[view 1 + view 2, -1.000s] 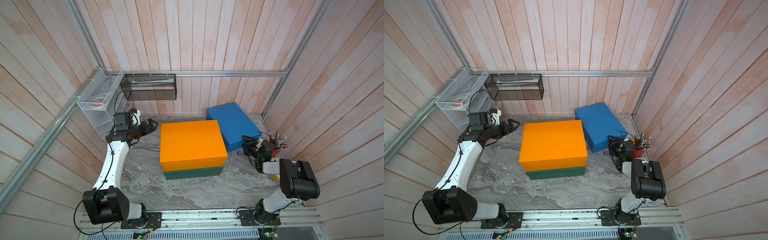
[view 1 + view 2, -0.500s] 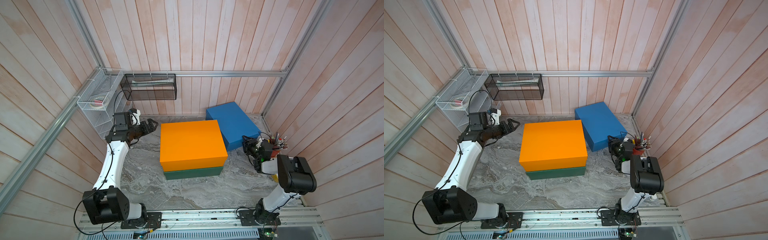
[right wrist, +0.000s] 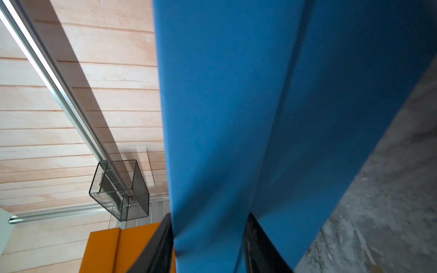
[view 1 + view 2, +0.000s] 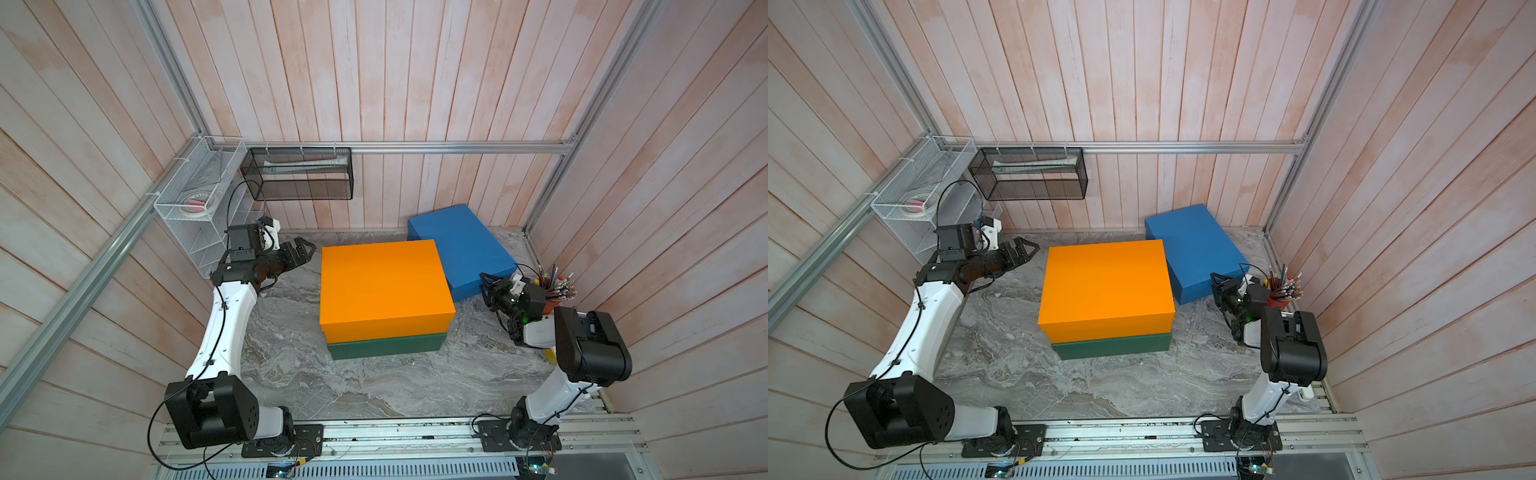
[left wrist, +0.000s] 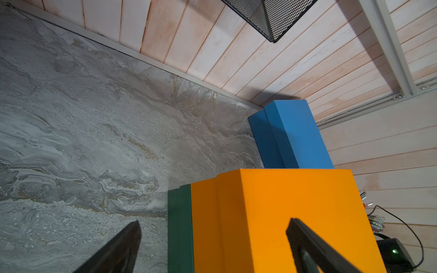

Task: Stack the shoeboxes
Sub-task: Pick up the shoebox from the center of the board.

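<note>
— Where's your right claw?
— Your right gripper [image 3: 208,215] pinches the near right edge of the blue shoebox [image 3: 224,94], far right.
— And your left?
— Your left gripper [image 4: 306,251] gapes wide, just left of the orange shoebox [image 4: 382,286], which sits centrally atop the green shoebox [image 4: 384,347].

Left tool [image 4: 306,248] wide open, arm outstretched; right tool [image 4: 487,289] part-closed, arm folded.

Top shoebox [image 4: 382,286] on bottom shoebox [image 4: 386,348], third shoebox [image 4: 461,245] behind, to right
</note>
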